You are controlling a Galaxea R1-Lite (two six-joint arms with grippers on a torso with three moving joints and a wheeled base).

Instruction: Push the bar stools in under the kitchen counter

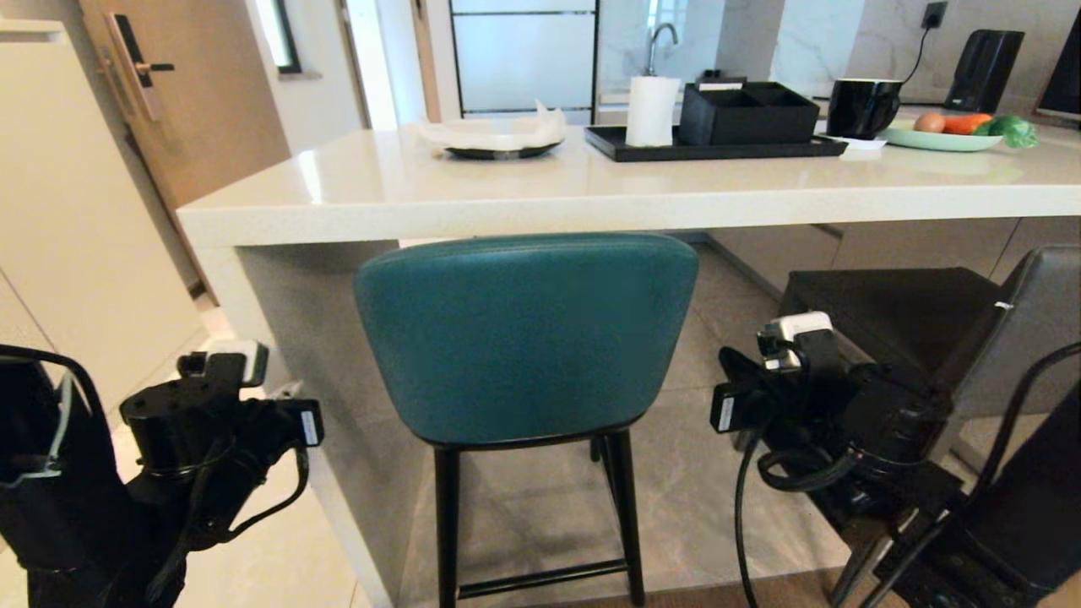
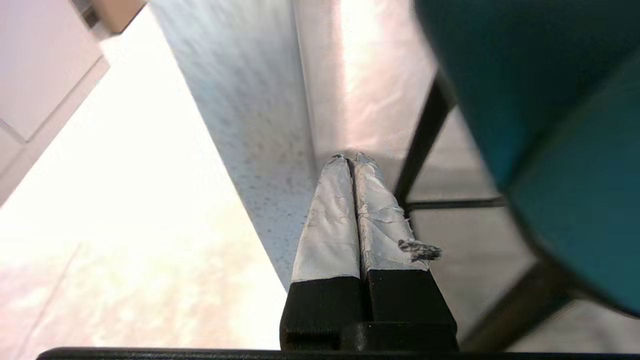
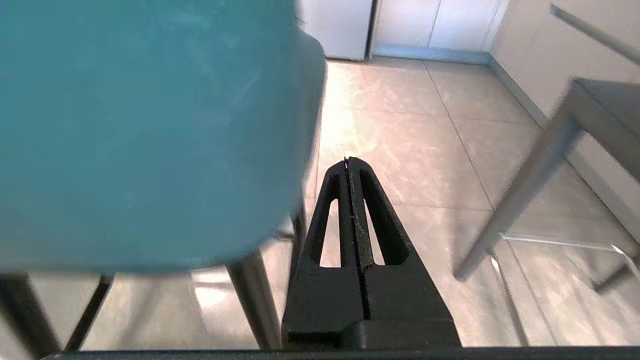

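Head view: teal stool [image 1: 524,338] between two closed claws.

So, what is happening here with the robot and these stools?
The robot faces the kitchen counter with the teal stool right before it, its seat partly under the top. Both arms are low, one on each side of the stool's back: the left gripper near the counter's side panel, the right gripper between the teal stool and the dark grey stool. Both jaws are shut and hold nothing. The grey stool stands further out.
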